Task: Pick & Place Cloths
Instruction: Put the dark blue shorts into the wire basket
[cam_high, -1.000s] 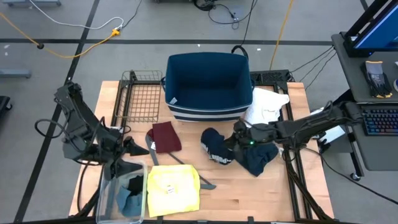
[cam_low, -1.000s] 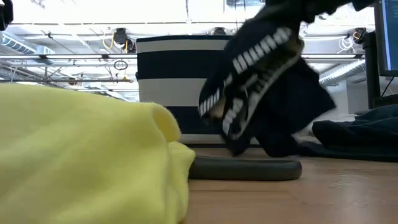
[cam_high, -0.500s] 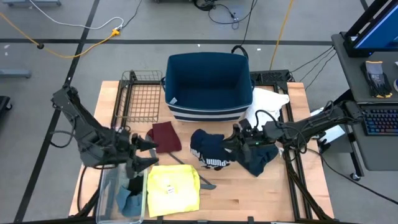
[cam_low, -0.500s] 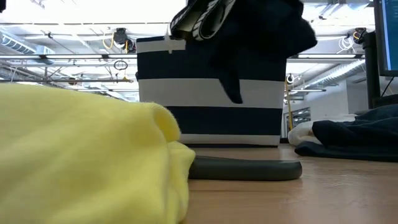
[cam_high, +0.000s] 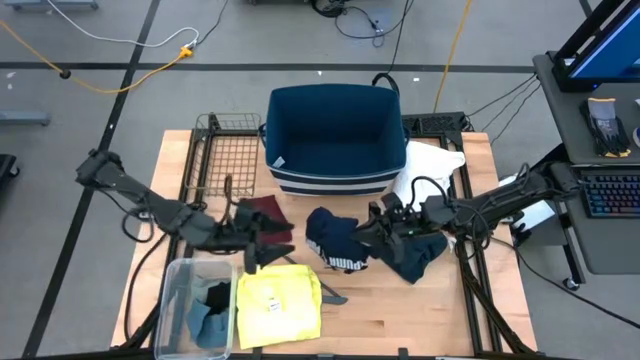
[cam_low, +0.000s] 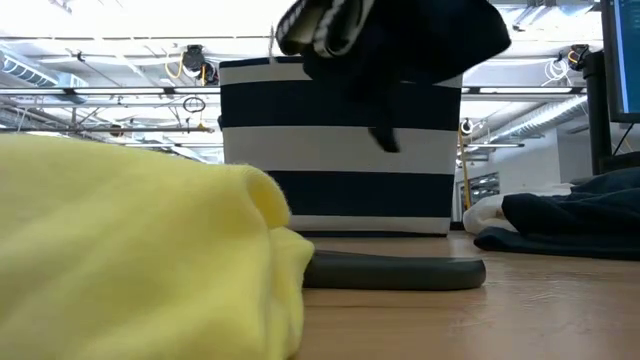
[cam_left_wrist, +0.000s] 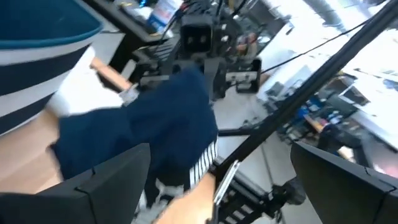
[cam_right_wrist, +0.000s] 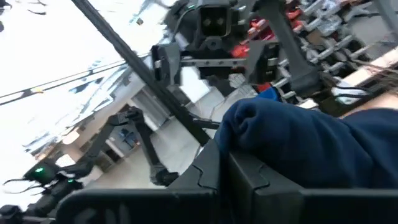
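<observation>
Left hand (cam_high: 262, 243) now near maroon piece (cam_high: 266, 214), hanger (cam_high: 330, 295) beside.

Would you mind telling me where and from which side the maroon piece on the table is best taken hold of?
Judging by the high view, grip the maroon piece at its middle, coming straight down from above. It lies flat on the table, so there is no raised edge to pinch. The left claw is open beside it, so that arm looks best placed.

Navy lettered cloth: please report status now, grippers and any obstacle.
Right gripper shut on navy lettered cloth, lifted off table. Left gripper open, near maroon piece. Striped bin just ahead.
</observation>
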